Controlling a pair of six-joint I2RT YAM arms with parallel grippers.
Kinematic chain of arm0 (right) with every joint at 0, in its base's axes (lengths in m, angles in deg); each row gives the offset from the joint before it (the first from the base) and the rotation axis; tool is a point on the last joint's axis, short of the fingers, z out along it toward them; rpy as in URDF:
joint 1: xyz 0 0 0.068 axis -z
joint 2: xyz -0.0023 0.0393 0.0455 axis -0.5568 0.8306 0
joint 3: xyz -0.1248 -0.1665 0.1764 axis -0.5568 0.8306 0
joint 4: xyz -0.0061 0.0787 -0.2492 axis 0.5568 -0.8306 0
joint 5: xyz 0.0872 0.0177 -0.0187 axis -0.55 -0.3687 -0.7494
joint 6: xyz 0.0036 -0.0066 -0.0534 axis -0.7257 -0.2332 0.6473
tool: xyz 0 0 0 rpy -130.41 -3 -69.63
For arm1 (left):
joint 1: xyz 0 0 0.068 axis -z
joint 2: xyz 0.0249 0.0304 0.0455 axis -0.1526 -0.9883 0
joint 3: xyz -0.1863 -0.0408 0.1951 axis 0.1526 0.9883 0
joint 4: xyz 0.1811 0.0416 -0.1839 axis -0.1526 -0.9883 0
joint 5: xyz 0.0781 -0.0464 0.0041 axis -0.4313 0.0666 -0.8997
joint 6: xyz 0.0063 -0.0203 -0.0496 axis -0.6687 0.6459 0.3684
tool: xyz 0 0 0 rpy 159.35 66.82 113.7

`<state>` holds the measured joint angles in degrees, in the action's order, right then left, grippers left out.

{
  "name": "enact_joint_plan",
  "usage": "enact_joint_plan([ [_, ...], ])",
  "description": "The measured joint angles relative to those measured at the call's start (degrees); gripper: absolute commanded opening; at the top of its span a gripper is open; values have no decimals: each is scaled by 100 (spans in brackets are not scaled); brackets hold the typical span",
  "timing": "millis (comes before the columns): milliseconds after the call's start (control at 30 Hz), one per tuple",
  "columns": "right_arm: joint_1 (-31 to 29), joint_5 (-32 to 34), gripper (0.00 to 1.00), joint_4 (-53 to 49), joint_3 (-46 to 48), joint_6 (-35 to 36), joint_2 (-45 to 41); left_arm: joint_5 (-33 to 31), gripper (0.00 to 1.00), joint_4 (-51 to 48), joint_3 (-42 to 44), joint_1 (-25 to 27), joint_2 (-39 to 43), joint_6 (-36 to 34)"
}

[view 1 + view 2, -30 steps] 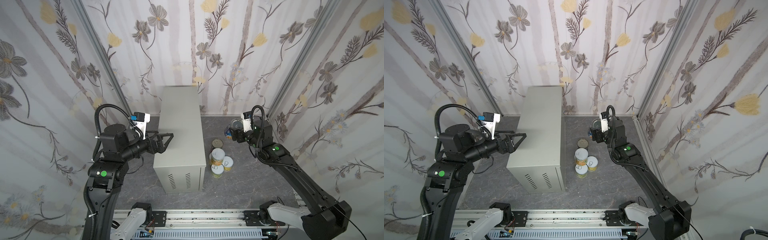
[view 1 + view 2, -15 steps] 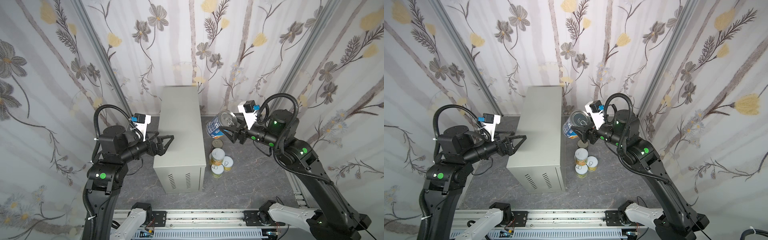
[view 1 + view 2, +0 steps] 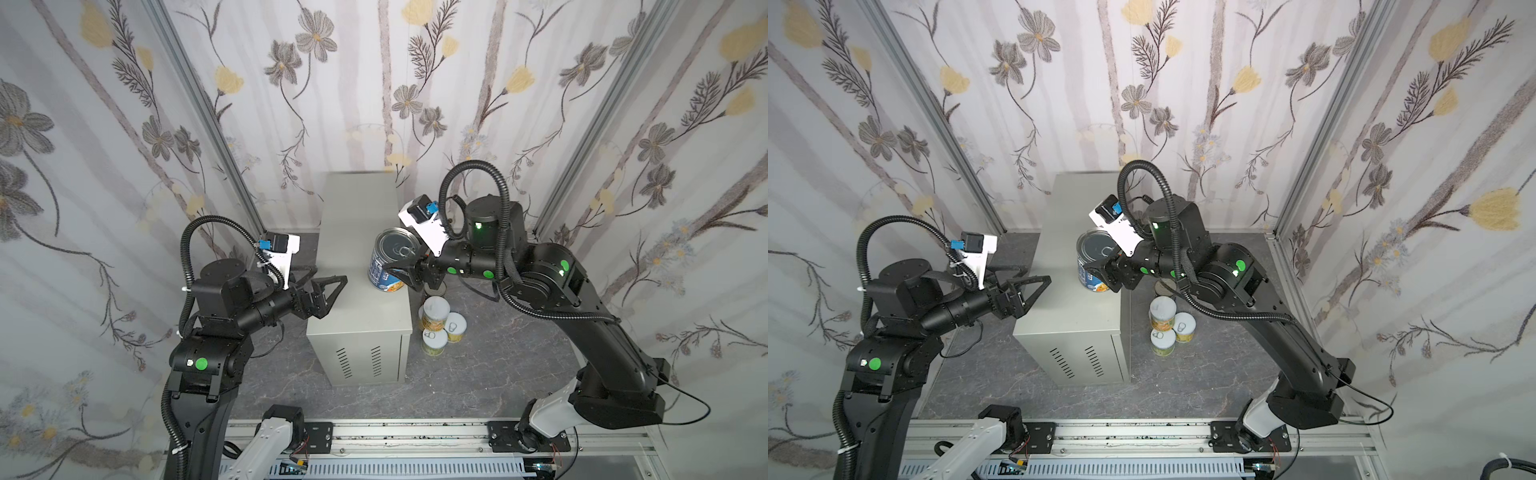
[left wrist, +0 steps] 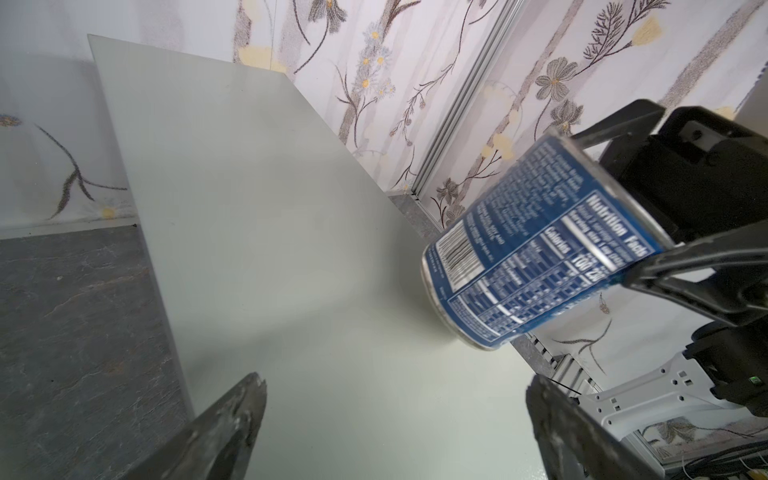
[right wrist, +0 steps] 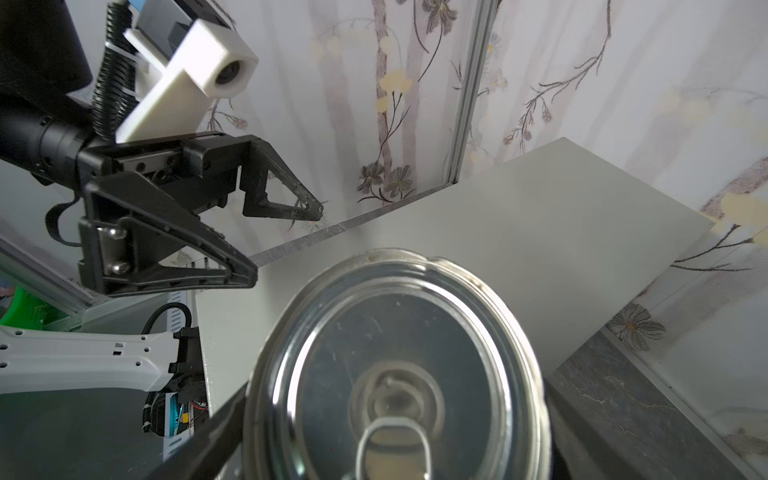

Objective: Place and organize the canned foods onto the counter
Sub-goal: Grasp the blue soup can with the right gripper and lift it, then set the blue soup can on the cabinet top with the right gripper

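The right pincer (image 3: 395, 272) (image 3: 1096, 270) is pinching a blue tin (image 3: 386, 257) (image 3: 1094, 253) by its upper sides, one finger on each side of the label. It holds the tin over the right edge of the desk (image 3: 353, 232) (image 3: 1067, 208), about halfway between the near and far ends. The tin is tilted, its silver pull-ring top leaning right and up; the right wrist view fills with that top (image 5: 395, 374). In the left wrist view the tin (image 4: 536, 257) shows its nutrition label and barcode, with its lower rim close over the pale desk top (image 4: 249, 187). Whether the rim touches the top I cannot tell. The left pincer (image 3: 328, 276) (image 3: 1036, 275) is spread wide and holds nothing. It hangs over the desk's left edge, pointing right at the tin and apart from it; its two fingers (image 4: 232, 415) frame the desk top in its own wrist view, and the right wrist view shows it open (image 5: 286, 245) beyond the desk (image 5: 540, 228). On the dark floor (image 3: 478, 374) just right of the desk, towards its near end, three short tins (image 3: 455, 328) (image 3: 1184, 327) with yellow and green labels sit bunched together. A fourth tin top (image 3: 436, 286) (image 3: 1165, 287) shows partly under the right arm, just beyond them.
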<state>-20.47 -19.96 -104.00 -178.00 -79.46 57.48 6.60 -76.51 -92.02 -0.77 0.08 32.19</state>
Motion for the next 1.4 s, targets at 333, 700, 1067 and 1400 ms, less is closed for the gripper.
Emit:
enact_joint_plan([
  [333,-22,173,63,-251,-527,-4,599,46,100,0,212,-2,184,-15],
  [700,98,2,87,109,-557,-210,782,308,100,-46,-9,109,-243,17],
  [1067,831,-584,100,1794,765,-695,-750,31,100,-17,-308,658,-483,-79],
  [1400,1370,-439,100,2404,2583,-949,-2240,-887,100,149,-699,1709,-1032,-404],
])
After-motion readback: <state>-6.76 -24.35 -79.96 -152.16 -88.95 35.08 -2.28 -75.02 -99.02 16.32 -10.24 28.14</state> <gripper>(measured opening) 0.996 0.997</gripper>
